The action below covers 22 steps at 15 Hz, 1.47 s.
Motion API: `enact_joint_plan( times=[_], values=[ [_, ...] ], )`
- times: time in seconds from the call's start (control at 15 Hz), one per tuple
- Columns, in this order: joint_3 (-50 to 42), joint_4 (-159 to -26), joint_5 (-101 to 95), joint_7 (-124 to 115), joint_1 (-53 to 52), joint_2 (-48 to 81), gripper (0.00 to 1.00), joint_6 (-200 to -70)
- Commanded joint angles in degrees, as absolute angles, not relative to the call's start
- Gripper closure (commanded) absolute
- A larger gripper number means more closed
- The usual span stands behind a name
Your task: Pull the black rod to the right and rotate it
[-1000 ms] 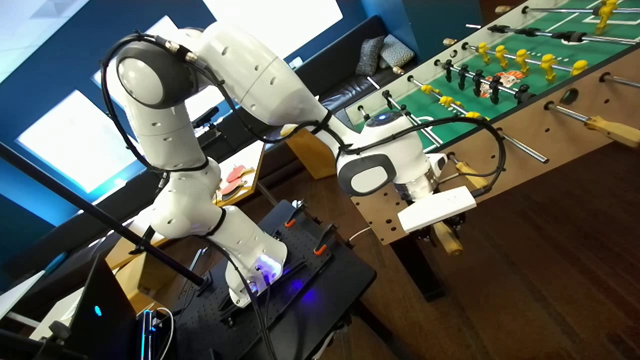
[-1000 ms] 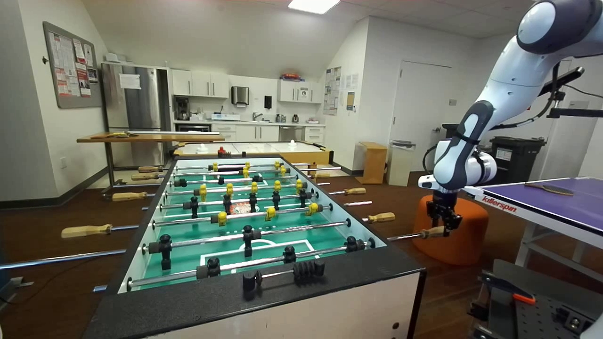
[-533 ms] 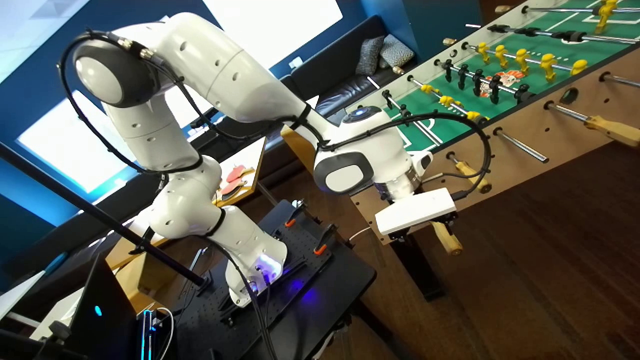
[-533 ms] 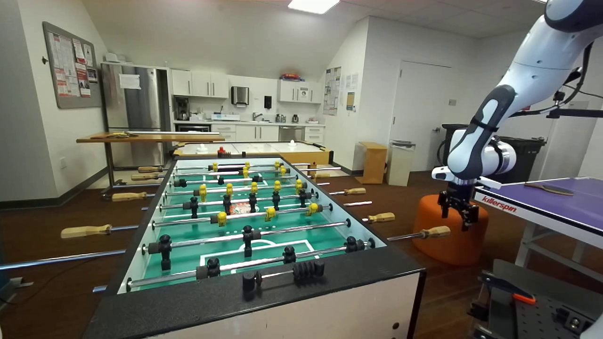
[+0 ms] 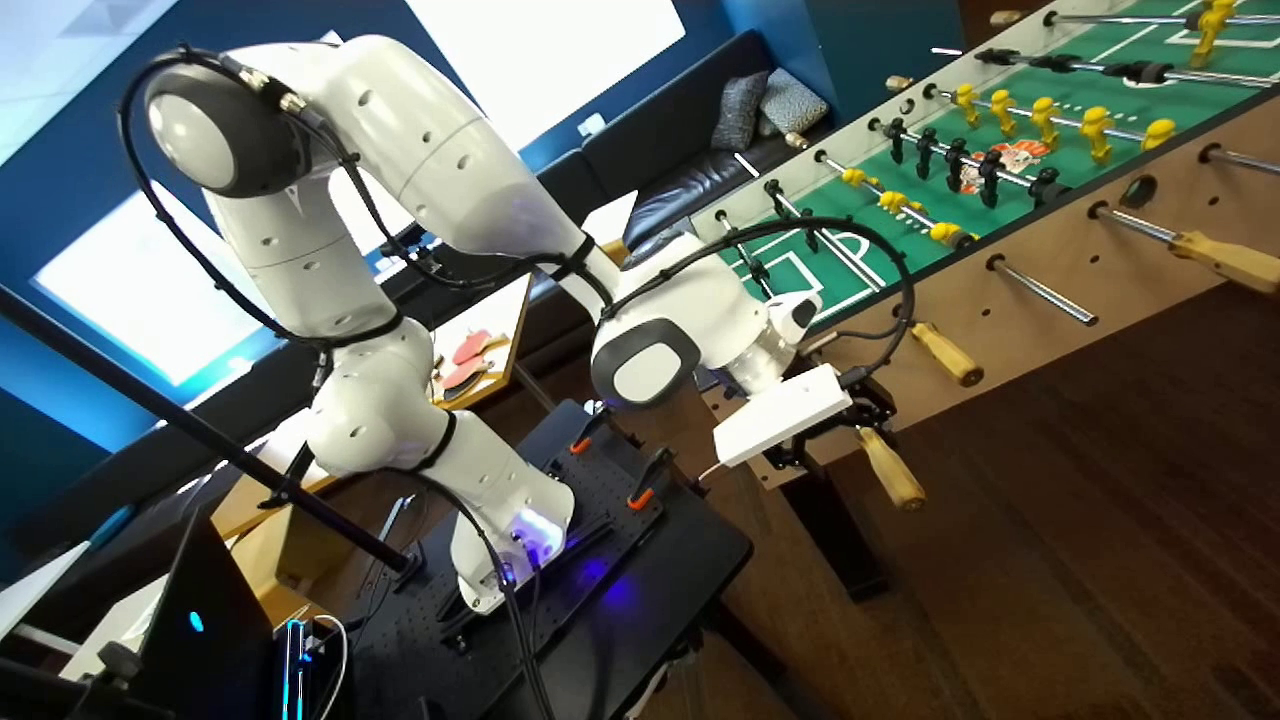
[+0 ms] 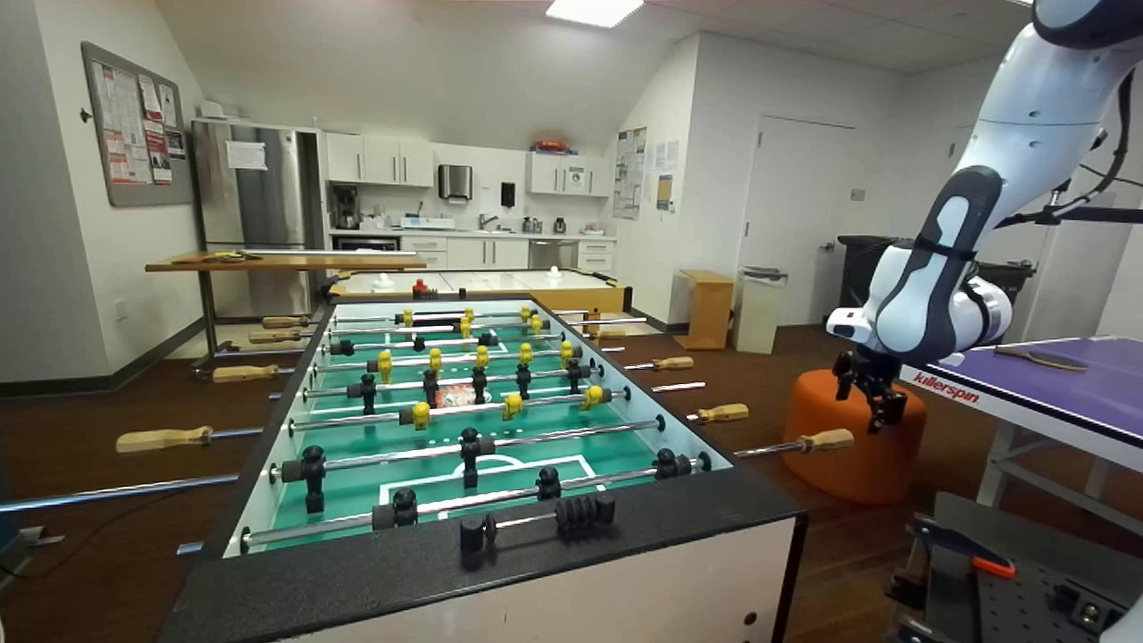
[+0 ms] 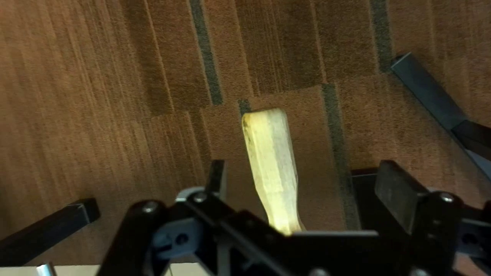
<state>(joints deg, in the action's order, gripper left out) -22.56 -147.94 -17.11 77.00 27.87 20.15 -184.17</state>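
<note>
— Down at 7 o'clock from the spread gripper (image 6: 863, 408) in an exterior view: rod handle (image 6: 827, 440).
— Off-centre in the wrist view tho, so the 9 o'clock finger (image 7: 218, 178) might clip it.

pincer (image 7: 307, 184) spread wide, pale wooden handle (image 7: 273, 168), brown floor (image 7: 96, 115)

orange pouf (image 6: 866, 464) | purple table (image 6: 1080, 388) | steel fridge (image 6: 259, 205) | cushions (image 5: 740, 112) on sofa (image 5: 655, 140)
</note>
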Motion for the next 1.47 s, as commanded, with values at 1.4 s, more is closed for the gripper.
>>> enact_joint_plan(
  times=[1.4],
  values=[
    [-23.5, -145.3, -19.8, 67.3, 23.7, 29.5, 0.0, -198.4]
  ],
)
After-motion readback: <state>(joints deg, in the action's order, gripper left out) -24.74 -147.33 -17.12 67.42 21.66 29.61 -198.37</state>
